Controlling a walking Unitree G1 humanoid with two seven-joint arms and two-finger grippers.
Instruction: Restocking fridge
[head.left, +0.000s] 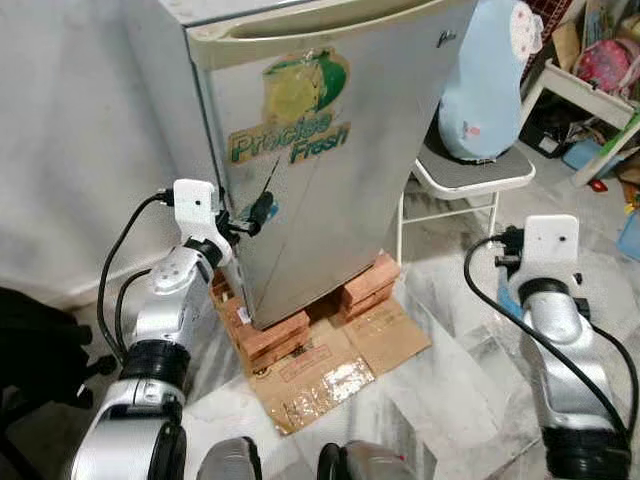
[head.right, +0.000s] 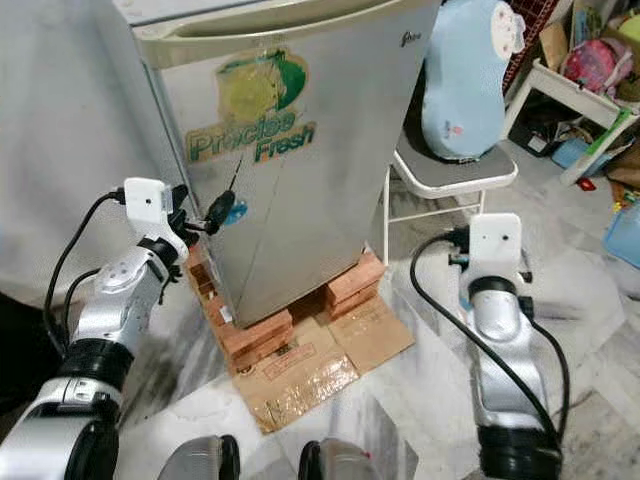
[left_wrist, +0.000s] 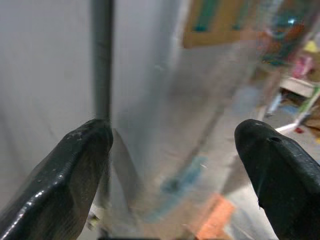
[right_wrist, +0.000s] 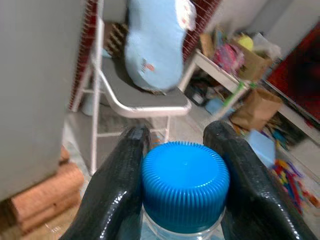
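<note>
Your left claw (head.left: 262, 212) is spread at the fridge (head.left: 330, 150) door's left edge. Right claw (right_wrist: 182, 165) pinches the bottle (right_wrist: 185, 187), off to the fridge's right.

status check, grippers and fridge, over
Left gripper open at the fridge door's edge. Right gripper shut on blue-capped bottle. Fridge door closed; chair stands beside it.

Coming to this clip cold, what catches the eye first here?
The silver fridge with its green and yellow sticker, door closed, standing on bricks over flattened cardboard. The left gripper, open, is at the door's left edge. The right gripper clamps a bottle with a blue cap, off to the fridge's right near a folding chair.
</note>
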